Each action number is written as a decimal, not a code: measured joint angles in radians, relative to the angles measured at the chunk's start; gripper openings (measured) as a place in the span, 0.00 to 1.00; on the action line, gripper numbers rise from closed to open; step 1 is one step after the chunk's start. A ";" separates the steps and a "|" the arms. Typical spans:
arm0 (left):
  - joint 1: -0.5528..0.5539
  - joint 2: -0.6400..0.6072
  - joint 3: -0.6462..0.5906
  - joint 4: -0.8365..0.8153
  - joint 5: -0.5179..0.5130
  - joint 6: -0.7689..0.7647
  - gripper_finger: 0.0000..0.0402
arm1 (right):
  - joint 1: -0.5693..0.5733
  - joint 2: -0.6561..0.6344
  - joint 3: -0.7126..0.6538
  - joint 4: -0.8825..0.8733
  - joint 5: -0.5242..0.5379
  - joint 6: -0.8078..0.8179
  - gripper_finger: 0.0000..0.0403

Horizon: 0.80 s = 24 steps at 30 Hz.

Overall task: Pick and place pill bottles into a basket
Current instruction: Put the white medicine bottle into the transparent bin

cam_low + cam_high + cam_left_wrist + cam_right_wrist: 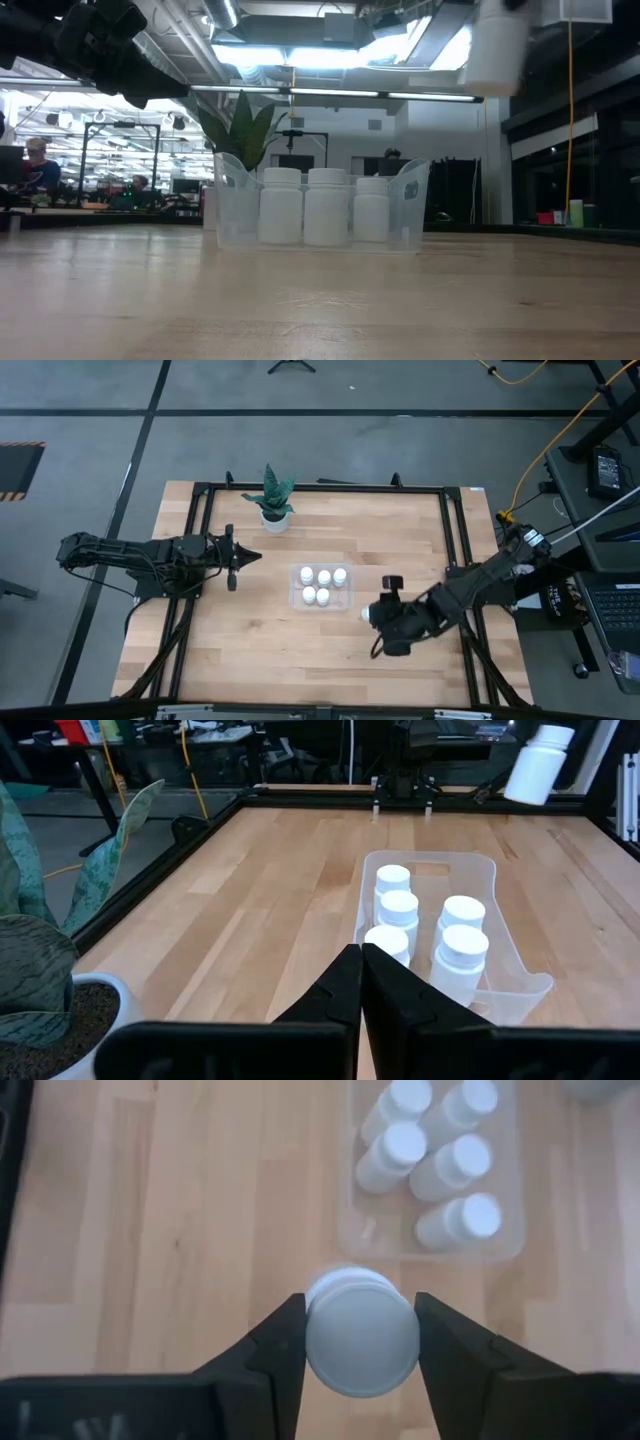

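A clear plastic basket (296,600) sits mid-table with several white pill bottles (323,576) standing upright in it; it also shows in the low view (410,205), the left wrist view (500,880) and the right wrist view (360,1240). My right gripper (372,617), to the basket's right, is shut on one more white pill bottle (360,1330), held high above the table (497,45). My left gripper (250,556) is shut and empty, left of the basket, near the plant pot. My right gripper pinches the pill bottle's round side (312,1335) between its two fingers, one on each side. The bottle's flat end faces the wrist camera. It is lifted clear of the table and hangs tilted in the left wrist view (538,765).
A white pot with a green plant (273,500) stands at the table's far side, left of centre. Black frame rails (455,530) run along the table's edges. Bare wood lies between my right gripper and the basket.
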 joint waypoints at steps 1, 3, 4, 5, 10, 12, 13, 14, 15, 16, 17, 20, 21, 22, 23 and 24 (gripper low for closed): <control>0.000 0.000 0.000 0.000 0.000 0.000 0.01 | -0.018 -0.001 0.000 0.012 -0.002 -0.031 0.37; 0.000 0.000 0.000 0.000 0.000 0.000 0.01 | -0.057 0.000 0.000 0.039 -0.029 -0.098 0.37; 0.000 0.000 0.000 0.000 0.000 0.000 0.01 | -0.078 0.002 0.000 0.058 -0.052 -0.134 0.37; 0.000 0.000 0.000 0.000 0.000 0.000 0.01 | -0.101 0.006 0.000 0.084 -0.078 -0.176 0.37; 0.000 0.000 0.000 0.000 0.000 0.000 0.01 | -0.208 0.011 0.000 0.207 -0.198 -0.371 0.37; 0.000 0.000 0.000 0.001 0.000 0.000 0.01 | -0.248 0.011 0.000 0.232 -0.215 -0.419 0.37; 0.000 0.000 0.000 0.000 0.000 0.000 0.02 | -0.265 0.011 0.000 0.235 -0.216 -0.441 0.37; 0.000 0.000 0.000 0.000 0.000 0.000 0.02 | -0.282 0.011 0.000 0.238 -0.224 -0.462 0.37; 0.000 0.000 0.000 0.000 0.000 0.000 0.02 | -0.300 0.013 0.000 0.245 -0.236 -0.478 0.37; 0.000 0.000 0.000 0.001 0.000 0.000 0.03 | -0.313 0.018 0.000 0.259 -0.243 -0.484 0.37; 0.000 0.000 0.000 0.000 0.000 0.000 0.03 | -0.324 0.023 0.000 0.274 -0.245 -0.492 0.37; 0.000 0.000 0.000 0.001 0.000 0.000 0.02 | -0.350 0.040 0.000 0.296 -0.278 -0.540 0.37; 0.000 0.000 0.000 0.000 0.000 0.000 0.02 | -0.357 0.047 0.000 0.295 -0.290 -0.551 0.37; 0.000 0.000 0.000 0.001 0.000 0.000 0.02 | -0.364 0.055 0.000 0.295 -0.294 -0.558 0.37; 0.000 0.000 0.000 0.001 0.000 0.000 0.02 | -0.368 0.062 0.000 0.294 -0.295 -0.560 0.37; 0.000 0.000 0.000 0.001 0.000 0.000 0.01 | -0.371 0.069 0.000 0.290 -0.296 -0.562 0.37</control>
